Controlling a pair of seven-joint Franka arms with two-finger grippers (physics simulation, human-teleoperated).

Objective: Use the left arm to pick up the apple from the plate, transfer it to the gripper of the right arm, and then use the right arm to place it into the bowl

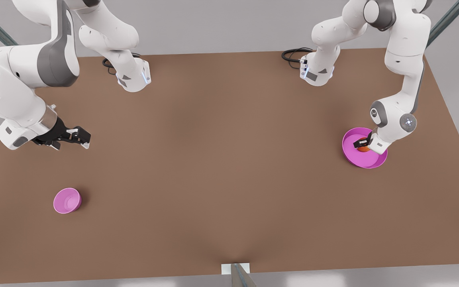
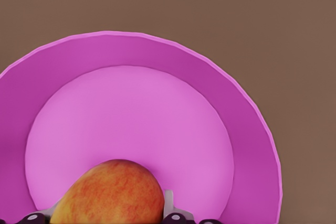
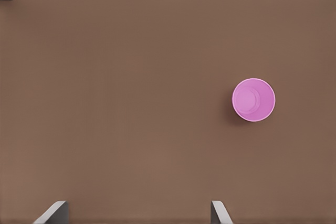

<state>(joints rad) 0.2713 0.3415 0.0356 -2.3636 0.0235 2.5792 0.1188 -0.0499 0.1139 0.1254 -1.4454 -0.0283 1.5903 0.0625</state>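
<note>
Left arm at the pick-up step.
We saw the left end effector [image 1: 361,145] straddling the small red-orange apple [image 2: 110,195] on the wide magenta plate [image 1: 367,161], grip unclear; the right end effector [image 1: 79,136] waited spread. Next: lift, then hand over.

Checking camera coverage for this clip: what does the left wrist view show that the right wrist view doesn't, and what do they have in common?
Left wrist view: the apple close up between the left gripper's fingers, over the wide pink plate; whether the grip has closed cannot be told.

Right wrist view: the small pink bowl, standing apart and with nothing in it, beyond the right gripper's open fingertips.

Both: the brown table underneath.
</note>
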